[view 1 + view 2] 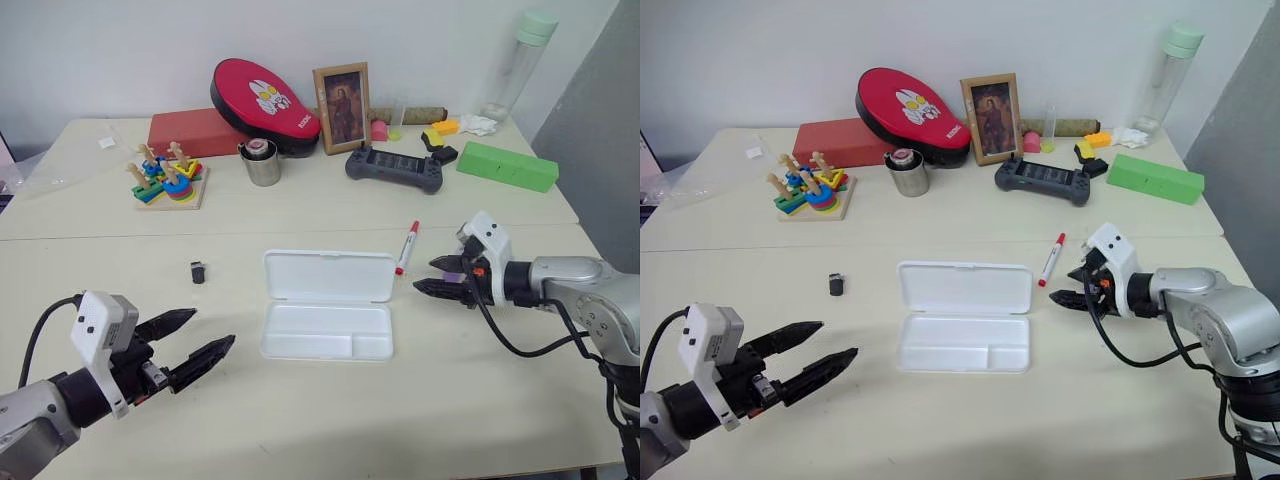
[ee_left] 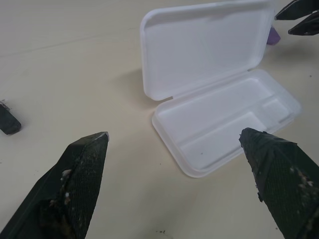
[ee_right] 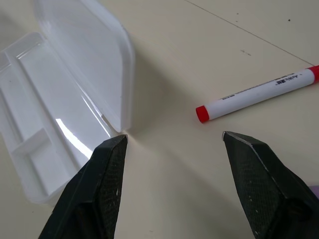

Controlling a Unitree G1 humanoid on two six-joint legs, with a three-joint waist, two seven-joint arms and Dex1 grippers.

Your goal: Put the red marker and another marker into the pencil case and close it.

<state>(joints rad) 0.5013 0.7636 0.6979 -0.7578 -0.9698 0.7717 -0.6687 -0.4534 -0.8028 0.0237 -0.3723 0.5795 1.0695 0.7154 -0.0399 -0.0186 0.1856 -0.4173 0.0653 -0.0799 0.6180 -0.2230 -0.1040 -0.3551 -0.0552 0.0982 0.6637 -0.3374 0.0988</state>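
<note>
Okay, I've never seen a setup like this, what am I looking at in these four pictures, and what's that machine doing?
A two-armed humanoid robot stands at a table. Two pictures come from cameras in its head; the other two from a camera on each wrist, looking along the black fingers. The left gripper is open and holds nothing. The right gripper is open too, with something purple partly hidden at it; whether it is gripped I can't tell. Between them lies an open white pencil case, its tray unfilled. A red marker lies just beyond its right corner. Toys, a cup and a picture frame stand further back.
</note>
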